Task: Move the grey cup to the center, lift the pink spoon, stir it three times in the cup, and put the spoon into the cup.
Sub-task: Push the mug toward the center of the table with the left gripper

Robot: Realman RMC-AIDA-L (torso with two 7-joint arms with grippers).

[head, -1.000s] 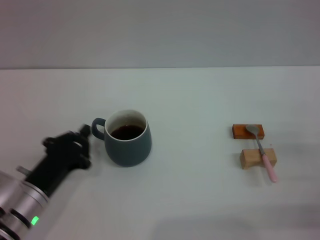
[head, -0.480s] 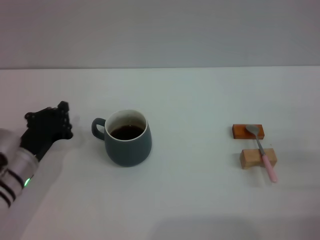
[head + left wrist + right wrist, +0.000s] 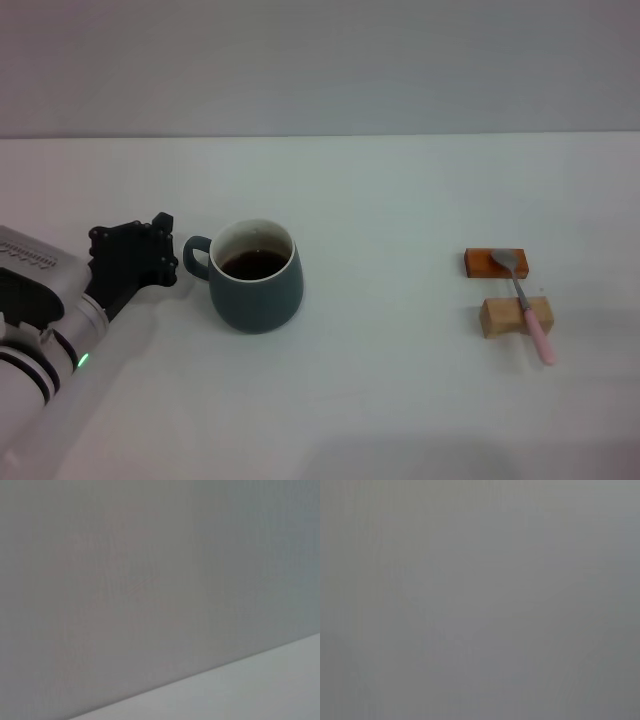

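Observation:
The grey cup (image 3: 256, 277) stands left of the table's middle, dark liquid inside, its loop handle pointing left. My left gripper (image 3: 160, 255) sits just left of that handle, close to it; contact cannot be made out. On the right, the pink spoon (image 3: 527, 300) lies across two small wooden blocks, metal bowl on the far one, pink handle toward the front. The right gripper is out of view. The left wrist view shows grey wall and a strip of white table; the right shows only blank grey surface.
A brown block (image 3: 495, 263) and a lighter wooden block (image 3: 514, 316) carry the spoon at the right. The white table (image 3: 380, 400) spreads around them, ending at a grey wall behind.
The left gripper moved a little to the left half a second ago, then came back right and now sits beside the cup's handle. Cup and spoon have not moved.

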